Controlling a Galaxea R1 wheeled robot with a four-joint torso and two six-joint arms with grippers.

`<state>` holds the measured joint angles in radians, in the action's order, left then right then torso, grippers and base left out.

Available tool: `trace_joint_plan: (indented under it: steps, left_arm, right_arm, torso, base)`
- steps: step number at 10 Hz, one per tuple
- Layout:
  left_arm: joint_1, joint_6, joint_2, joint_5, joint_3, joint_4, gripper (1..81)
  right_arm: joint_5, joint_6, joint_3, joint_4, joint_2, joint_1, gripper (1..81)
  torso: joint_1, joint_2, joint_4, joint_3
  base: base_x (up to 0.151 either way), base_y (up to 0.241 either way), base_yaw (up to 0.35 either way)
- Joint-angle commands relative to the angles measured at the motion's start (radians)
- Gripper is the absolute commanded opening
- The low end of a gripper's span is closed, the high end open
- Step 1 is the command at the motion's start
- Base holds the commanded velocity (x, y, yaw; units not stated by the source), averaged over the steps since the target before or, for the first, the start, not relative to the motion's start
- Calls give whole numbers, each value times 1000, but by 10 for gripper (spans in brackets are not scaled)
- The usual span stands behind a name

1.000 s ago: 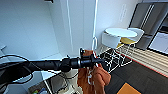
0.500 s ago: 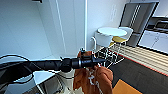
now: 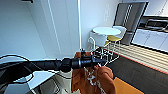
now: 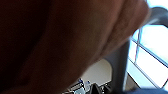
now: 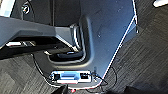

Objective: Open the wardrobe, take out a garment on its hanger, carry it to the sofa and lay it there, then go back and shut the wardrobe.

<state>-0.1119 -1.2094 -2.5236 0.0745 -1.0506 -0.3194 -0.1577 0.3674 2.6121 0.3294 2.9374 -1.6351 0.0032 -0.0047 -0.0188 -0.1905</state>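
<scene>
Head view shows the left gripper (image 3: pixel 102 61) clamped on the hanger, the orange hoodie (image 3: pixel 93 78) hanging just below its fingers. Judging by this, the garment is out; sofa delivery and wardrobe closing remain. Right gripper's fingers cannot be told.

Left arm (image 3: pixel 45 65) reaches level across the head view from the picture's left, wrist straight, its gripper (image 3: pixel 98 62) clamped on the hanger, right arm hanging low.

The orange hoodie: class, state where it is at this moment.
In the head view the orange hoodie hangs low at centre from the end of the left arm's gripper, with the round white table beyond it.
</scene>
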Motion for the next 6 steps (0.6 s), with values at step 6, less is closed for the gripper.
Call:
trace_joint_plan:
  steps: [6]
  left_arm:
    - [189, 7, 3, 80, 47, -55, 10]
  right_arm:
    - [53, 1, -1, 4, -4, 0, 811]
  torso:
    - [0, 0, 0, 0]
  base:
    - [0, 0, -232]
